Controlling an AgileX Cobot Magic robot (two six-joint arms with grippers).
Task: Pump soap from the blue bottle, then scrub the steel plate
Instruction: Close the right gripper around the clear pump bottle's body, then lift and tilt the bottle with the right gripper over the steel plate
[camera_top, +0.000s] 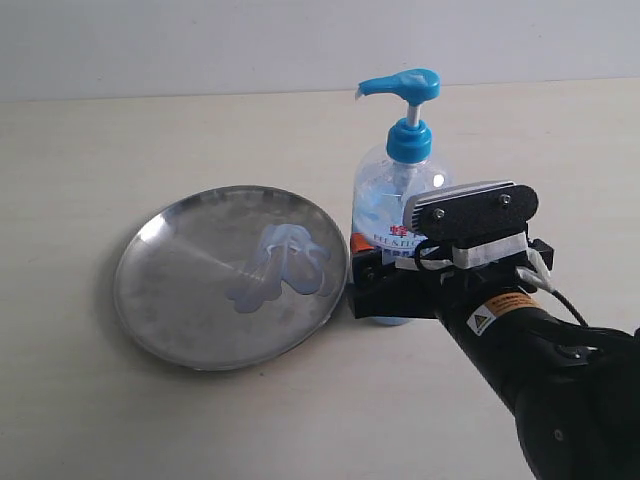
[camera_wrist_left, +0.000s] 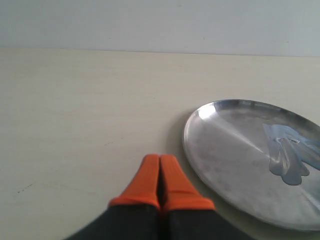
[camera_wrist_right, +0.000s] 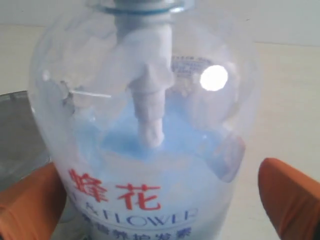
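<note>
**Open claw straddles soap bottle beside smeared plate**

A pale cream bench (camera_top: 90, 130) carries everything, with a plain light wall (camera_top: 200, 40) behind it. In the exterior view the black right arm (camera_top: 560, 400) reaches in from the lower right corner and hides the bottle's lower right side.

The right claw (camera_wrist_right: 160, 212) is spread wide, with one orange pad (camera_wrist_right: 290, 195) on each side of the bottle (camera_top: 390, 195) near its base. One pad sits just beside the bottle wall and the other stands clear of it, so nothing is gripped. The left claw (camera_wrist_left: 160, 172) hangs low over bare bench just beside the plate (camera_top: 170, 300), its two orange pads pressed together on nothing.

The bottle stands upright, right of the plate and almost touching its rim. Its bright blue pump head (camera_top: 405, 85) has the spout aimed out over the plate. Red characters mark the label (camera_wrist_right: 117, 192).

The bottle is clear, rounded plastic holding light-blue liquid, with a white tube inside. The plate is round, shallow, shiny steel with a low rim. Glossy, pale blue soap (camera_top: 285, 265) lies in squiggly smears on the side of the plate nearest the bottle.
</note>
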